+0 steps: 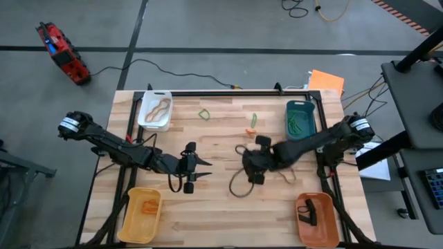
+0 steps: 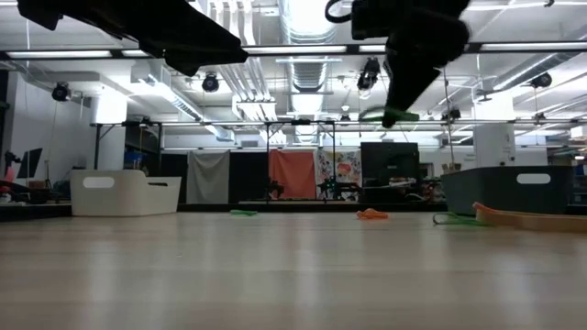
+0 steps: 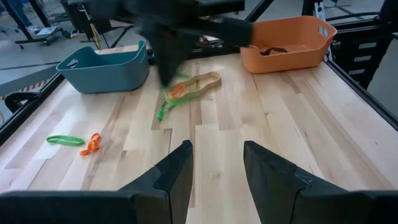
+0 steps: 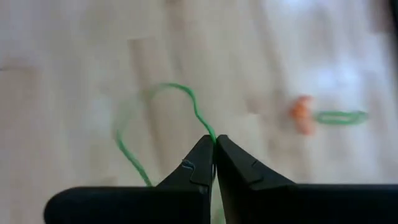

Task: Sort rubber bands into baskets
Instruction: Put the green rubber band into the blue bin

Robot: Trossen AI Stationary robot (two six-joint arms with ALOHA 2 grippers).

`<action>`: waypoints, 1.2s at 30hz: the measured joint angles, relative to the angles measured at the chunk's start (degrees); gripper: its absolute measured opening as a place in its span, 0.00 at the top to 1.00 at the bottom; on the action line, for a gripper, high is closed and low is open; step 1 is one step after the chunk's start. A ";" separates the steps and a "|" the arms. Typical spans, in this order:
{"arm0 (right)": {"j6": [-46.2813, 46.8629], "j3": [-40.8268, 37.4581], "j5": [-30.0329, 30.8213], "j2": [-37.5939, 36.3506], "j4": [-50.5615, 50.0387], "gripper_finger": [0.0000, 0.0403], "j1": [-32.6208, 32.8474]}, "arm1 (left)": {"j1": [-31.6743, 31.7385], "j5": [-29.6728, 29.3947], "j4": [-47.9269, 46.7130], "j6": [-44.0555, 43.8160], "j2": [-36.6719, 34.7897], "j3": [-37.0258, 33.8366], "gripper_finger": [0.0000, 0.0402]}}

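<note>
Between the right gripper's clenched jaws hangs a green rubber band, pinched at one point so the rest of the loop dangles free above the wood, a hold that suits a limp thing too thin to clamp any other way. Judging by the colours already sorted, it belongs in the teal basket, which holds other green bands and lies beyond the jaws toward the far right corner. An orange band and another green band lie on the table past the jaws. The left gripper waits with jaws released and nothing between them.
</note>
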 joint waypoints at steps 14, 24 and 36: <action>13.04 4.53 9.18 0.21 -34.52 0.98 -23.42 | -0.02 0.00 -0.02 0.00 0.02 0.02 0.68; 21.98 -1.93 11.39 0.39 -38.88 0.98 -41.03 | -0.02 0.00 -0.02 -0.02 0.02 0.04 0.68; 20.89 -4.20 10.64 0.44 -37.78 0.81 -44.75 | -0.02 0.00 -0.02 -0.02 0.02 0.04 0.68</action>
